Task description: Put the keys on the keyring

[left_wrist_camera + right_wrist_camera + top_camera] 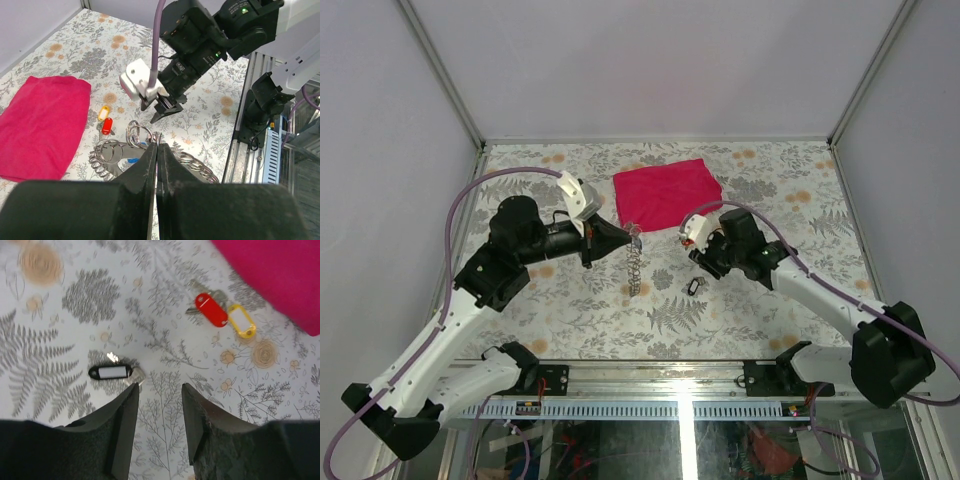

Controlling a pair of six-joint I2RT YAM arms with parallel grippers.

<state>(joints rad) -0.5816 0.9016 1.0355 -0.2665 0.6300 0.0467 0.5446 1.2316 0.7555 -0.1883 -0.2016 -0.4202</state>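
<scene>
The keyring (635, 265), a large coil of shiny wire, hangs in the air over the middle of the table, and my left gripper (623, 236) is shut on its upper rim. In the left wrist view the keyring (106, 161) shows on both sides of the shut left gripper (157, 148), with small rings (139, 134) at the tips. My right gripper (160, 389) hovers open and empty over the table. A black-tagged key (110, 372) lies just left of its left fingertip (131, 392). Red-tagged (211, 310) and yellow-tagged (241, 321) keys lie farther ahead.
A pink cloth (665, 190) lies flat at the back centre, just beyond the red and yellow keys. The black-tagged key (694, 287) rests right of the keyring. A metal rail (650, 375) borders the near edge of the floral table.
</scene>
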